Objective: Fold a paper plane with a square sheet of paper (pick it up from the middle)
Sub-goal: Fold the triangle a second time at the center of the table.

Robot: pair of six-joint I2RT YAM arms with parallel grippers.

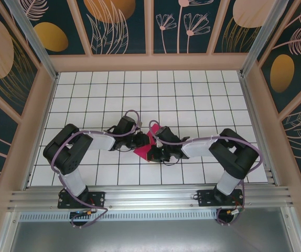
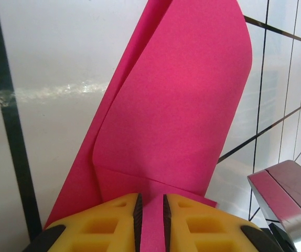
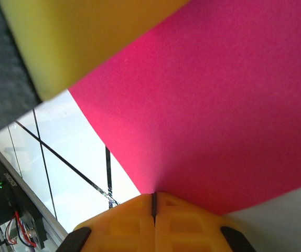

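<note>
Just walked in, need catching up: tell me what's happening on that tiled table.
Over a white tiled table, two robot arms work a thin magenta-pink sheet of paper, partly folded and curling, not yet a plane. The left gripper has its yellow fingers a little apart over the paper; the right gripper is shut on an edge.

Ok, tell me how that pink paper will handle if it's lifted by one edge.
Probably floppy: the paper curves in a soft bend beyond the left jaws instead of lying flat. Likely very light, since it shows as a thin sheet beyond those jaws. Apt to crease rather than spring back; a sharp fold line already crosses it near them.
</note>
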